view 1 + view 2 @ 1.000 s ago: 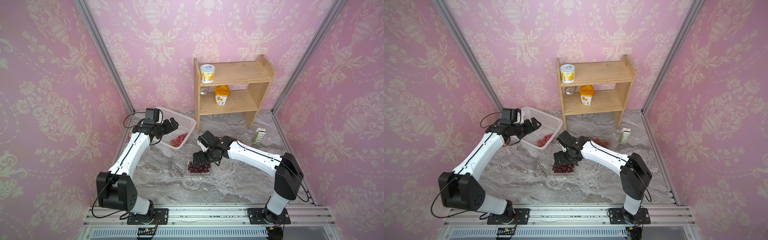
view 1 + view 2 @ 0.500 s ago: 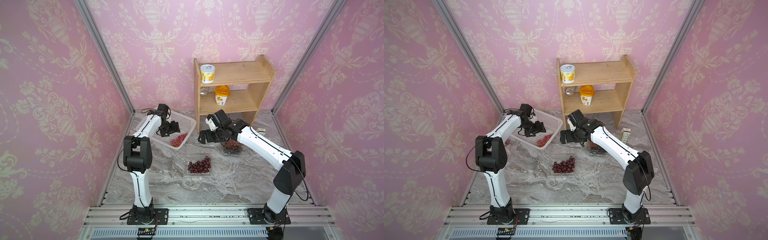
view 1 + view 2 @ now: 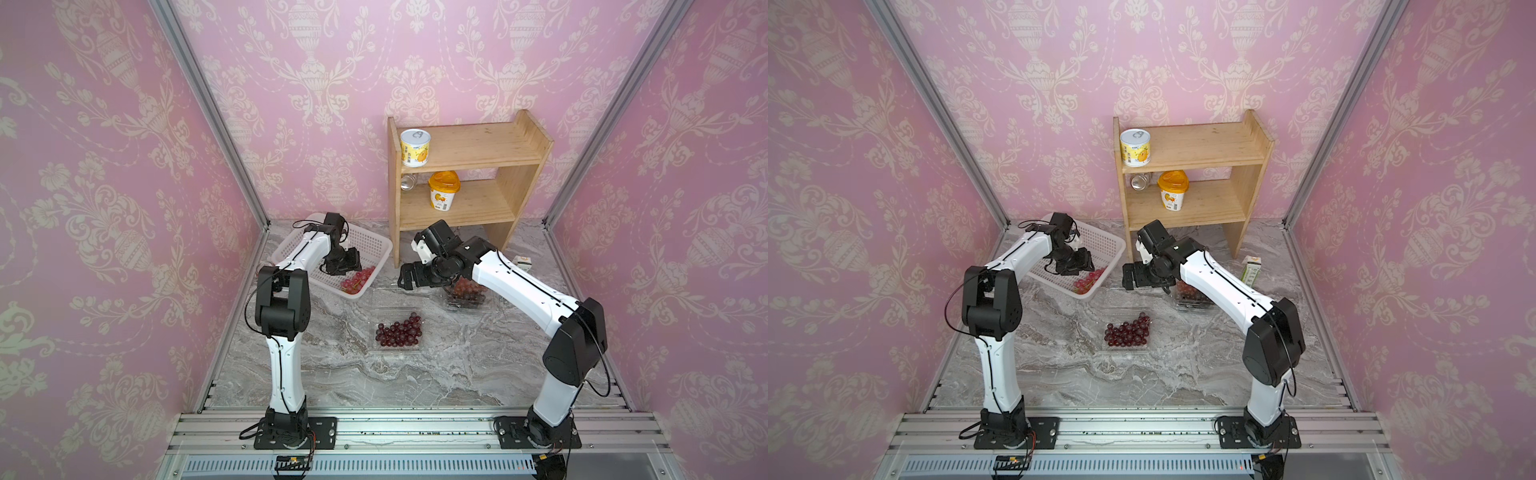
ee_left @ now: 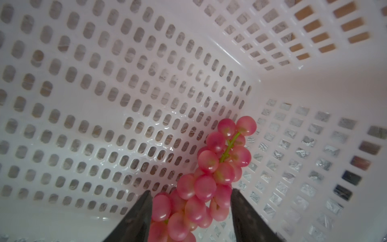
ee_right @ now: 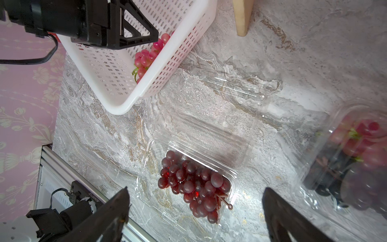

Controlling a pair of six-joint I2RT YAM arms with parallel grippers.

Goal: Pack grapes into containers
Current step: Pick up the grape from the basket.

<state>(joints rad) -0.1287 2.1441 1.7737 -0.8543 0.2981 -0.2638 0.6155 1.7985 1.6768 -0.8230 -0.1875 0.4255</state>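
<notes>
Left wrist view: left pincer (image 4: 191, 190) is down in the white basket (image 4: 104, 83), 2 fingers (image 4: 136, 220) either side of the pink bunch (image 4: 206, 184). /kai

Clamped? /ren

Can't tell. Gap is just over half open, both fingers right at the grapes, and the bunch lies on the basket floor against the wall nearest the containers. /kai

Basket position? /ren

Back left of the worktop (image 3: 457, 374), 1 corner just beside the shelf (image 3: 469, 147) side panel, close to the near container's lid. /kai

Right side? /ren

Right pincer (image 5: 195, 189) spread wide, nothing between the fingers. In both top views it hangs above the worktop between the basket and the far container. /kai

Containers? /ren

2 clear clamshells on the worktop. Near container: lid open flat, 1 dark red bunch (image 5: 192, 184) inside. Far container (image 5: 310, 159): pink and near-black grapes inside, blurred in the right wrist view; in a top view it sits partly under the right arm (image 3: 519, 286), near the shelf. /kai
</notes>
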